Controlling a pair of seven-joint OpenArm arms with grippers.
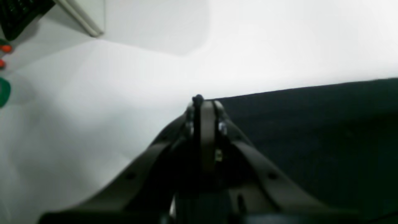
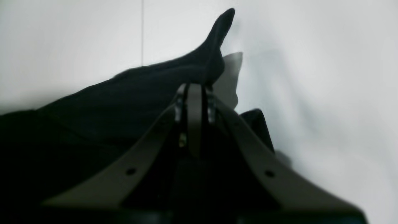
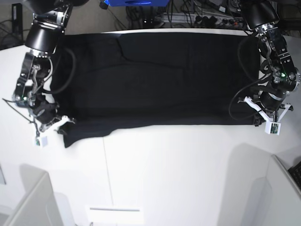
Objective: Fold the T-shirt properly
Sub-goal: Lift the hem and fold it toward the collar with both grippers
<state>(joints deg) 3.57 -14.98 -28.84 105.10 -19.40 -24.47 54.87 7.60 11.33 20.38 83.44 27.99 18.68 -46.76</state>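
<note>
The black T-shirt (image 3: 155, 80) lies spread wide across the white table (image 3: 178, 169), plain side showing. My left gripper (image 3: 256, 121) sits at the shirt's near right corner, and in the left wrist view the left gripper (image 1: 199, 100) is shut with a nub of black cloth pinched at its tips, the T-shirt (image 1: 311, 124) stretching off to the right. At the near left corner, my right gripper (image 3: 67, 123) is also shut. In the right wrist view the right gripper (image 2: 194, 86) clamps the T-shirt (image 2: 124, 99), and a peak of cloth stands up above the fingertips.
White panels stand at the near left (image 3: 33, 202) and near right (image 3: 287, 183) table corners. Cables and a blue object (image 3: 136, 2) lie beyond the far edge. The left wrist view shows a dark keyboard-like thing (image 1: 18, 12), orange dots (image 1: 6, 48) and a green item (image 1: 3, 91).
</note>
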